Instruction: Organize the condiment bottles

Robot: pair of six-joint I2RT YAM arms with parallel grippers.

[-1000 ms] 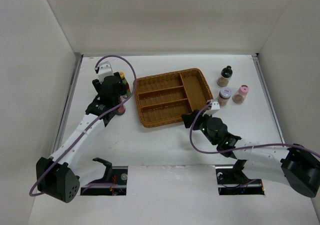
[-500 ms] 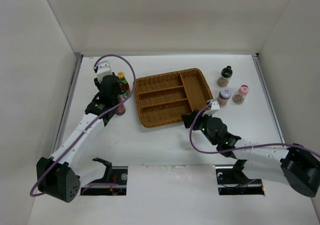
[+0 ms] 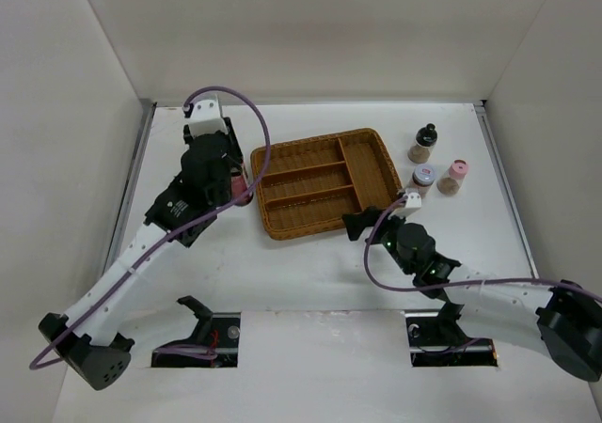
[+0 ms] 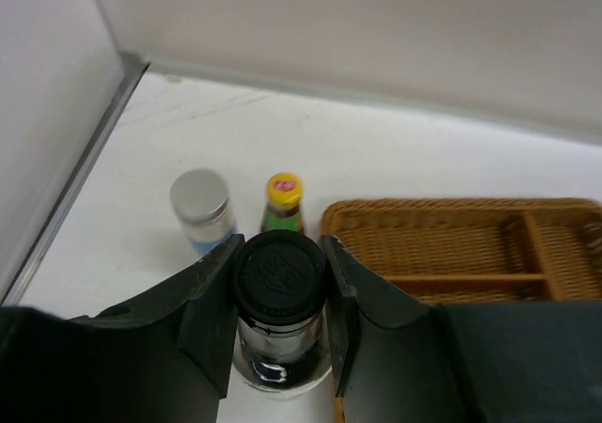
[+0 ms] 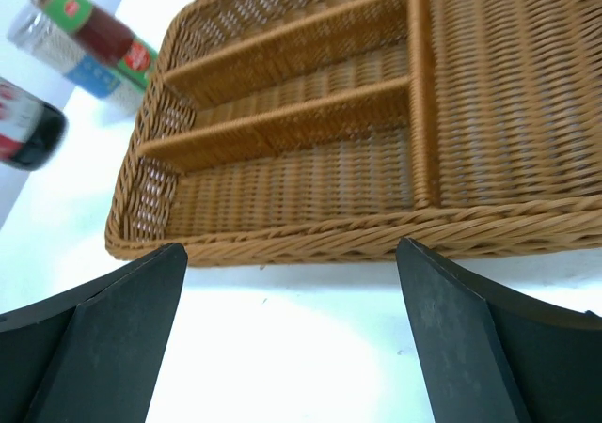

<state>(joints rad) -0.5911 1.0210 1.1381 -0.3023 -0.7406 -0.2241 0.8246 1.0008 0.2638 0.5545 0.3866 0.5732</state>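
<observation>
White counter (image 3: 310, 282), tray (image 3: 320, 186) at centre: left tool (image 4: 278, 296) clamped on the sauce bottle (image 4: 278, 265).
Step in hand, as judged: carry the sauce bottle from its place just left of the tray into a compartment. Keep it upright, lift until its base clears the wicker rim, move it over a slot long enough to take it, and lower before releasing. Avoid knocking the yellow-capped bottle (image 4: 283, 202) and the jar (image 4: 200, 202) just behind it. Left tool: jaws narrow, pressed on either side of the black cap; the base is off the counter. Right tool (image 5: 293, 329): jaws wide, holding and touching nothing, poised at the tray's near rim. Black shaker (image 3: 426, 143), lilac shaker (image 3: 422, 180) and pink shaker (image 3: 455, 177) stand right of the tray.
</observation>
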